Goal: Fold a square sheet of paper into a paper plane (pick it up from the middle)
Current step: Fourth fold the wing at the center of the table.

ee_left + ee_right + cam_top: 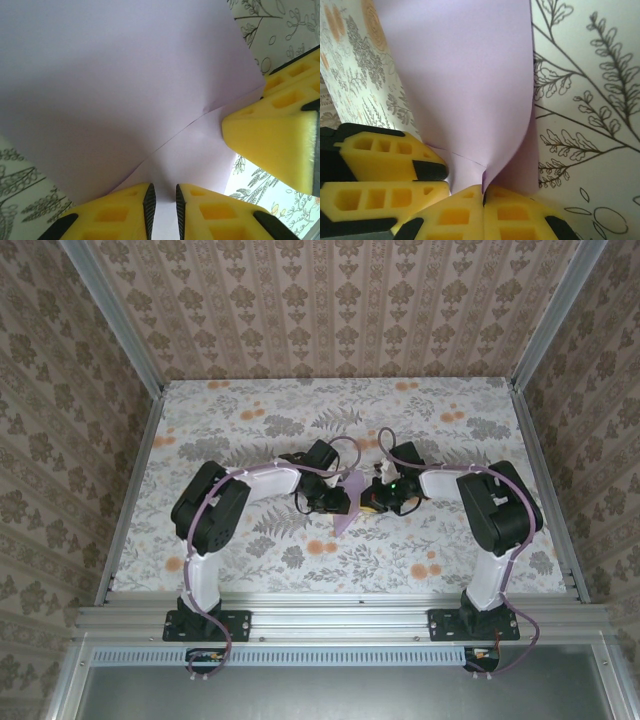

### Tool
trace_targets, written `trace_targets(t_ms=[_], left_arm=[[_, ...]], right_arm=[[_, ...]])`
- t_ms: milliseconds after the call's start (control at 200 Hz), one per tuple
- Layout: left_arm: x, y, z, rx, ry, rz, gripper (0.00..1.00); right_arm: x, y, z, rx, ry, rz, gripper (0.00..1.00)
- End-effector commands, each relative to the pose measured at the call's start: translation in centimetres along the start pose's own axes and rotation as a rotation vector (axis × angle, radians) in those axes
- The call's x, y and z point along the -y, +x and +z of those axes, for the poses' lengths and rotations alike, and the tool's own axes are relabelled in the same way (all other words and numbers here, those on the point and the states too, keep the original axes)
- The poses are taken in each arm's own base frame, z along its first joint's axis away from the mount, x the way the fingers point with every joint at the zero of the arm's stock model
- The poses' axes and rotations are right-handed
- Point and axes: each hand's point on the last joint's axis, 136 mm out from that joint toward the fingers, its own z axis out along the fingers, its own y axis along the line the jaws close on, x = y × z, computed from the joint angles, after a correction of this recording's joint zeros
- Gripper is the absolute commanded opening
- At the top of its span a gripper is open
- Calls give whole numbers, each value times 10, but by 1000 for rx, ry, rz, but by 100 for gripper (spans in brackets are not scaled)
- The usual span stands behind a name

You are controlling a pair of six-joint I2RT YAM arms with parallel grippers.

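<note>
The square sheet of paper (347, 510) is lavender and hangs partly folded between my two grippers over the middle of the table. My right gripper (483, 191) is shut on a curled fold of the sheet (465, 75), which is pinched right at the fingertips. My left gripper (164, 196) faces it from the other side, its jaws a narrow gap apart, with the creased sheet (125, 90) lying just beyond the pads. The right gripper's yellow fingers (275, 135) press at the sheet's edge in the left wrist view. In the top view the left gripper (333, 498) and right gripper (372, 502) nearly touch.
The floral tabletop (450, 440) spreads on all sides of the two arms. Aluminium rails (340, 615) run along the near edge, and patterned walls close in the back and both sides.
</note>
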Motion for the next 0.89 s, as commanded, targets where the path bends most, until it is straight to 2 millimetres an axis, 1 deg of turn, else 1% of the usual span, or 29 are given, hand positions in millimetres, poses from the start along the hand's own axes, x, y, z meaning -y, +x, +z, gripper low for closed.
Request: trace_targets(t_ms=[0,230,370,455,670,890], left_arm=[[-19,20,-10,-46,-92,-46,24],[-22,29,-5,-67,-90,-54,22],[-28,31,-6,-69,-112,-53,18],[-31,33,-4,-77,-122,-54,17],[-28,31,-10,-62,-119,-42,15],[-19,24,-20,-28,-91,-42,16]], right_arm=[[8,0,2,-11,39,-3,2],[7,1,1,-13,38,-7,1],[5,0,1,-11,33,-8,1],[5,2,1,-15,35,-13,1],[5,3,0,-17,35,-14,1],[6,5,1,-22,40,-14,1]])
